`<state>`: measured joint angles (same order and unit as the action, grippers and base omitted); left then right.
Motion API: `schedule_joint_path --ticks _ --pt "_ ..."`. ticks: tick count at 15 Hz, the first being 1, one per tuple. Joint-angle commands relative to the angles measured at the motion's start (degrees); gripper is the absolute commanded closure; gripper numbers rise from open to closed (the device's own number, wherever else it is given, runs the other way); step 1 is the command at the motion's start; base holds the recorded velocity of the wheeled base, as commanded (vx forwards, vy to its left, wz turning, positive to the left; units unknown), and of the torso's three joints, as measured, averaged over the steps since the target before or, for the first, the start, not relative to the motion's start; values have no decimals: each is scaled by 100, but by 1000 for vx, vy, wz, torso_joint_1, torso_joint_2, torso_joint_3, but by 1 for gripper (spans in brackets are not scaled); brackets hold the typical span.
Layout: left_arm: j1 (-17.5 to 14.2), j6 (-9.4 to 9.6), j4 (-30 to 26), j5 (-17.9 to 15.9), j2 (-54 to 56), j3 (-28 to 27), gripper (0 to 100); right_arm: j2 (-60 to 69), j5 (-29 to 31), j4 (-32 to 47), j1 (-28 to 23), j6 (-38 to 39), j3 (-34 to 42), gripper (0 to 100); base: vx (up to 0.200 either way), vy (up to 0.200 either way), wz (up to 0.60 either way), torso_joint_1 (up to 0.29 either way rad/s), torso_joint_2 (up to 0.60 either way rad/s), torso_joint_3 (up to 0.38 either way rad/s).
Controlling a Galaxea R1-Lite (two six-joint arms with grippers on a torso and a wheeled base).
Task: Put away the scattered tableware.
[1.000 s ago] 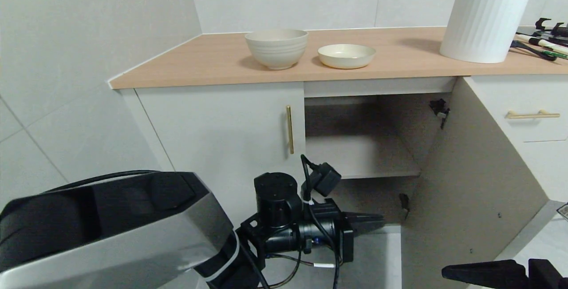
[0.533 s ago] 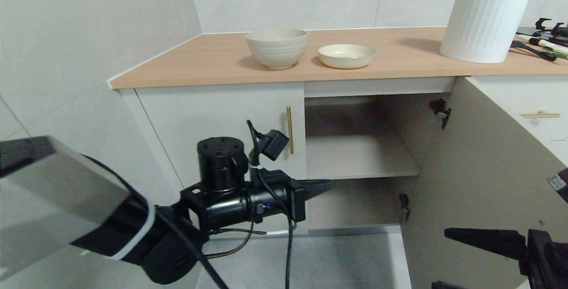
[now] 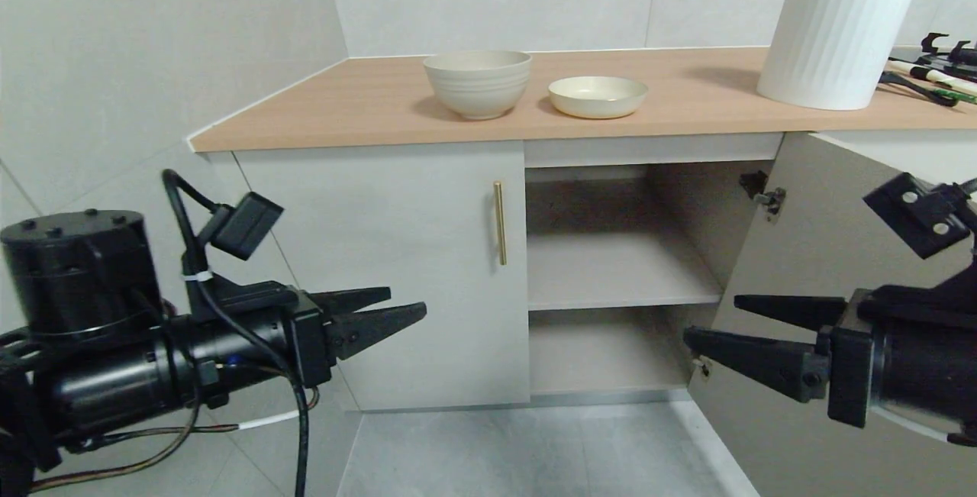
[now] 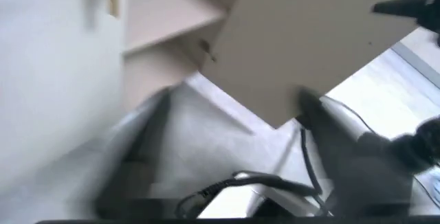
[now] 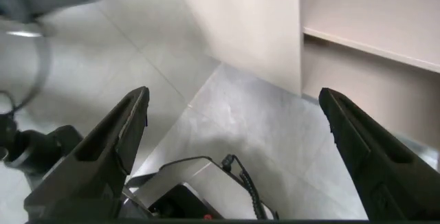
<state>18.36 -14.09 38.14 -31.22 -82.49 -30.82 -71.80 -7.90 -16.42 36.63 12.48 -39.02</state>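
Well, the left gripper (image 3: 385,308) hangs low before the shut door (image 3: 382,237), jaws apart and empty. The right gripper (image 3: 725,327), by the open door (image 3: 794,253), is likewise. I'd worry a rising arm clips the counter (image 3: 336,111) lip or that open door, or shoves the bowl (image 3: 477,83) into the dish (image 3: 597,95) beside it. Count: one bowl, one dish, both on the counter; two grippers.

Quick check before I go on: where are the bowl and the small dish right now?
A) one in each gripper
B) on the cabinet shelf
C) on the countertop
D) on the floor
C: the bowl and the small dish stand side by side on the countertop, while the left gripper and the right gripper are open and hold nothing.
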Motion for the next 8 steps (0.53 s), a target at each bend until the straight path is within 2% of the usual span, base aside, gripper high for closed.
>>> schedule_joint_path --ticks 1,5,8 --pt "-201 -6 -44 55 682 58 0 -334 -27 218 -104 0 -404 0 0 0 0 0 0 0" --pt "-324 -15 -299 424 998 164 0 -431 -27 245 -104 44 -343 0 0 0 0 0 0 0" --pt "-456 -6 -264 617 1034 111 0 -334 8 473 -104 44 -317 0 0 0 0 0 0 0"
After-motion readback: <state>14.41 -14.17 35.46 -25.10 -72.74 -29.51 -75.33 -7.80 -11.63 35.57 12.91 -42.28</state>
